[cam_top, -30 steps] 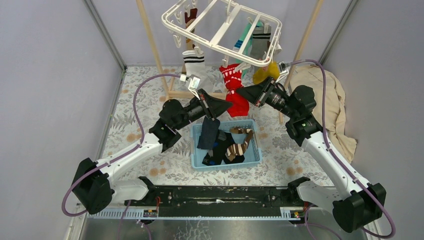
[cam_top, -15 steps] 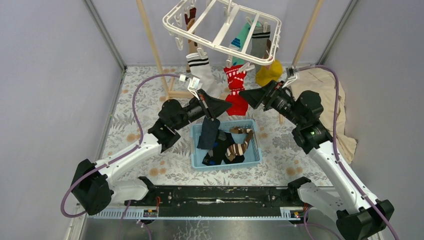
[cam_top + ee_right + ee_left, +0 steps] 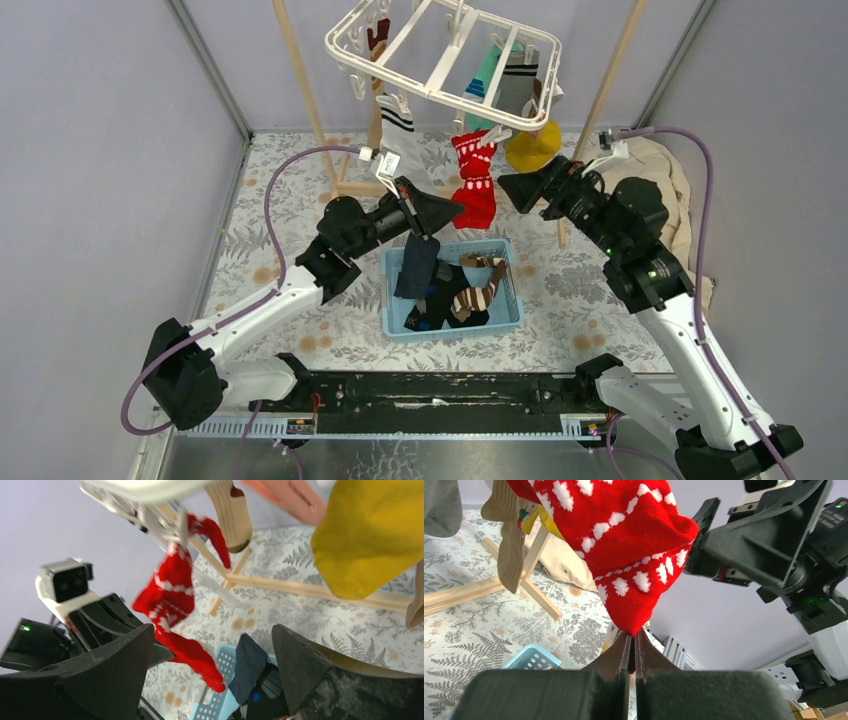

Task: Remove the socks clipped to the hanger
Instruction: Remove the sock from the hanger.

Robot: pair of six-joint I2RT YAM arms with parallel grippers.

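1. Removal of the red fabric sock with white pattern (image 3: pixel 476 180) was the step in hand. It hung by its cuff from a clip on the white plastic drying hanger (image 3: pixel 447 58), above the blue plastic basket (image 3: pixel 389 300).
2. Left pincer (image 3: pixel 631 647) was clamped partway up its length, while the right pincer (image 3: pixel 212 640) gaped wide and empty nearby.
3. Next, I judged, a downward pull should free the cuff.
4. Its long axis ran near-vertical, toe down and slanted towards the left arm.

Right gripper (image 3: pixel 211 632): jaws wide apart.
Red sock (image 3: pixel 167 597), white-patterned: hangs from a blurred white frame, probably the hanger (image 3: pixel 150 489).
Yellow sock (image 3: pixel 370 540): upper right.
Blue basket (image 3: pixel 222 692): below, holding a dark sock (image 3: pixel 247 667).
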